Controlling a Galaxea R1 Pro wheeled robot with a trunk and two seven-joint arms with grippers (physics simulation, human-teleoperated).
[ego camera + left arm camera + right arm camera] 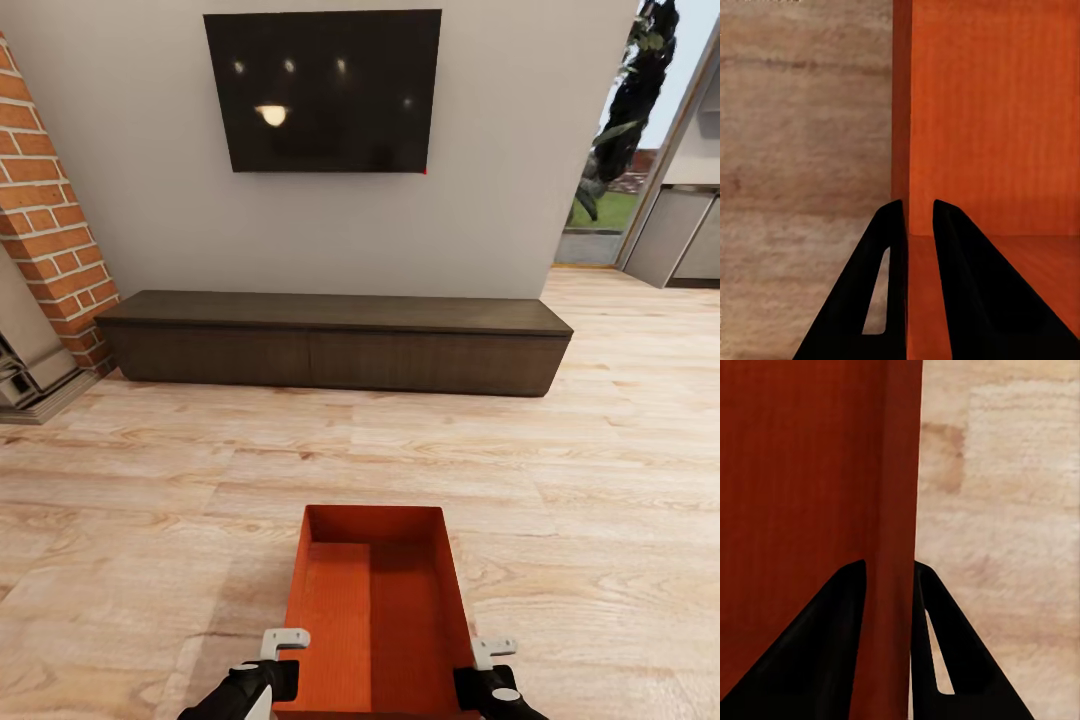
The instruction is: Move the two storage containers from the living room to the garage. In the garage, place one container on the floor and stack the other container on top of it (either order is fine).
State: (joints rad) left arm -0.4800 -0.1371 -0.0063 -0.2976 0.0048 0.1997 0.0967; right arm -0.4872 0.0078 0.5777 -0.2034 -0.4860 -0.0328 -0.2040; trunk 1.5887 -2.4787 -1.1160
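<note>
We are at the carrying step, as we judge it: one of the two orange boxes is held out in front of us over the wood floor (150,500) of the living room, and the garage is nowhere in sight.

Going left to right, the brick column (45,210) stands at the far left, then the long dark cabinet (335,345) against the wall with the black TV (323,90) above it, and at the right a doorway (625,150) opens toward greenery.

Our left gripper (919,225) is closed narrowly on the box's left wall, one finger outside and one inside. The box (375,610) sits between both arms, roughly level. Our right gripper (889,577) pinches the right wall the same way.

The box is empty; we see nothing but its wood-grained floor and a shadow across the right half. The second box is not where we are looking.

Next, in our view, comes turning the base away from the cabinet and driving out while both grips stay even, since thin walls could slip or tilt the box.
</note>
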